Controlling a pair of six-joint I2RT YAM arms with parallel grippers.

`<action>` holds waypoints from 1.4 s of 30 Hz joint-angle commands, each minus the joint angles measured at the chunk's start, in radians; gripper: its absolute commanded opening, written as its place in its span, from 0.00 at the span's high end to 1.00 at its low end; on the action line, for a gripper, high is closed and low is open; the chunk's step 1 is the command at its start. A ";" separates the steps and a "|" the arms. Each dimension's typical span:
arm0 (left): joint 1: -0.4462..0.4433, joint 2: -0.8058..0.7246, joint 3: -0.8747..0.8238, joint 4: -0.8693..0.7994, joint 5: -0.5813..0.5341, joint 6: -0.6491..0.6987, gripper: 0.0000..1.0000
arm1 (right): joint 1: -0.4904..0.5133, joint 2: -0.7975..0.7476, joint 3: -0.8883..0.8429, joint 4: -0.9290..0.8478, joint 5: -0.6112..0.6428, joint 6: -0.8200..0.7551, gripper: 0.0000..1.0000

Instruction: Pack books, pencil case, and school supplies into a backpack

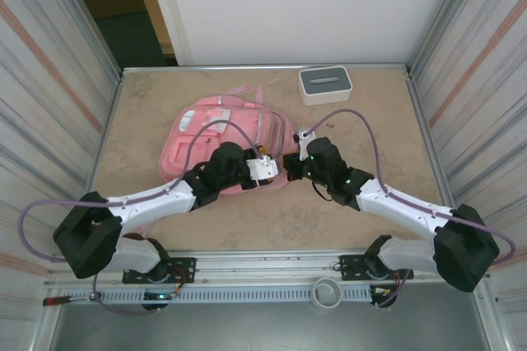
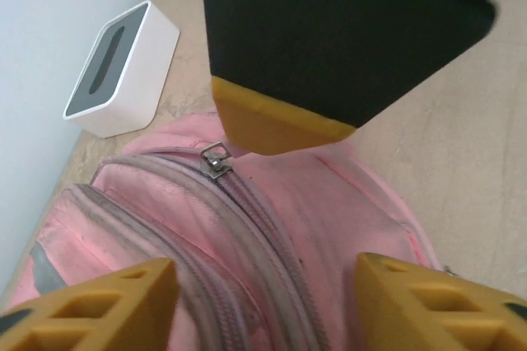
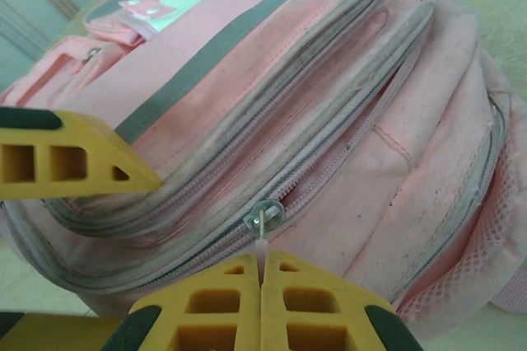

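The pink backpack lies flat in the middle of the table. My left gripper hovers open over its near right part. In the left wrist view its yellow fingers straddle a closed zip line with a metal slider, and only fabric lies between them. My right gripper faces it from the right. In the right wrist view that gripper is shut on the small clear zip pull of the backpack. The books, pencil case and school supplies are out of view.
A white box with a grey slotted top stands at the back, right of centre, and appears in the left wrist view as the white box. Corrugated walls enclose the table on both sides. Bare tabletop lies in front of the backpack.
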 commanded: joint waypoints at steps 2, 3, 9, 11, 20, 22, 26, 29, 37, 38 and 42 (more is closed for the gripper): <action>-0.002 0.019 0.026 0.032 -0.084 0.026 0.62 | 0.006 -0.037 -0.018 0.068 0.035 0.007 1.00; -0.001 0.014 0.019 0.035 -0.090 0.029 0.68 | 0.002 -0.030 -0.024 0.068 0.042 0.002 1.00; 0.043 -0.084 -0.061 0.076 -0.005 0.004 0.89 | -0.042 0.023 -0.040 0.072 0.057 -0.011 1.00; 0.078 -0.140 -0.107 0.109 0.064 -0.021 0.92 | -0.055 0.036 -0.027 0.057 0.070 -0.008 1.00; 0.305 -0.381 -0.303 0.211 0.282 -0.128 0.94 | -0.114 0.152 0.085 -0.043 0.097 0.058 1.00; 0.335 -0.400 -0.322 0.207 0.258 -0.139 0.91 | -0.110 0.167 0.094 -0.013 0.067 0.061 1.00; 0.340 -0.419 -0.316 0.181 0.259 -0.158 0.76 | -0.087 0.183 0.104 0.033 0.028 0.058 1.00; 0.316 -0.408 -0.260 0.082 0.312 -0.147 0.47 | -0.066 0.170 0.101 0.046 0.026 0.053 1.00; 0.111 -0.258 -0.116 -0.046 0.170 -0.034 0.33 | -0.040 0.122 0.075 0.062 0.039 0.053 1.00; 0.094 -0.225 -0.096 -0.050 0.149 -0.029 0.33 | -0.040 0.117 0.071 0.062 0.039 0.055 1.00; 0.044 -0.107 -0.031 -0.063 0.074 -0.004 0.34 | -0.039 0.097 0.059 0.061 0.048 0.055 1.00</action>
